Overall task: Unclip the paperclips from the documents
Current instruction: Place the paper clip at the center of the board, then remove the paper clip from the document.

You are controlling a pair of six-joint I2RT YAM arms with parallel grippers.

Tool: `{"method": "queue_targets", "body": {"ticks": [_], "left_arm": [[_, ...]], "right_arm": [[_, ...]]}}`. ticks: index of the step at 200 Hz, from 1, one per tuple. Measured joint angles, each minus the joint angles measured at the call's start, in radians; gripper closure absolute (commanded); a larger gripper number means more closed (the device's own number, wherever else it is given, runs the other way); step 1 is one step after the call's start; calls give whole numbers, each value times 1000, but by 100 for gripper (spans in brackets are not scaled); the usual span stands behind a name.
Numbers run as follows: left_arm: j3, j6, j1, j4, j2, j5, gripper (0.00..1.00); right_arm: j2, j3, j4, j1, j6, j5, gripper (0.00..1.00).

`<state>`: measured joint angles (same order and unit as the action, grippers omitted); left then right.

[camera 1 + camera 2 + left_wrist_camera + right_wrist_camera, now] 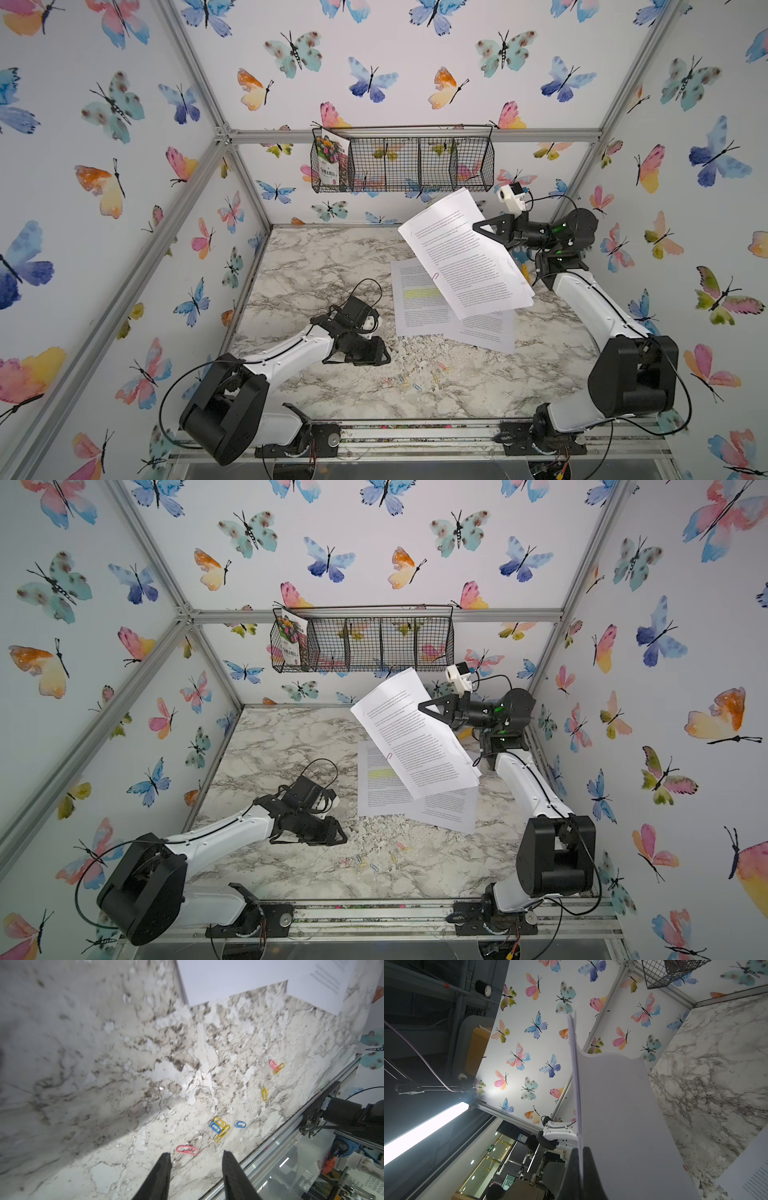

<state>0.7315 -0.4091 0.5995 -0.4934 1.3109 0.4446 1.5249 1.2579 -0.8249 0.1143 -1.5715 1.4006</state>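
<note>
A printed white document (pixel 465 257) hangs clamped in the right gripper (pixel 580 1150) over the bench (pixel 316 266) near its back right corner.
The left gripper (pixel 196 1154) gapes empty above loose yellow, blue and pink paperclips (pixel 216 1126) by the front edge.

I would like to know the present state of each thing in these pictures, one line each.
left gripper: open, empty.
right gripper: shut on the lifted document.
lifted document: in the air, tilted.
highlighted document: flat on the table, partly covered.
third document: flat, partly covered.
loose paperclips: lying free on the table.
seed packet: standing in the basket's end compartment.
</note>
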Motion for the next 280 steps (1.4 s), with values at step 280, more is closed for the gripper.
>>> {"method": "queue_targets", "body": {"ticks": [280], "left_arm": [[244, 152, -122, 191, -349, 262, 32]], "right_arm": [[248, 563, -42, 253, -161, -29, 98]]}}
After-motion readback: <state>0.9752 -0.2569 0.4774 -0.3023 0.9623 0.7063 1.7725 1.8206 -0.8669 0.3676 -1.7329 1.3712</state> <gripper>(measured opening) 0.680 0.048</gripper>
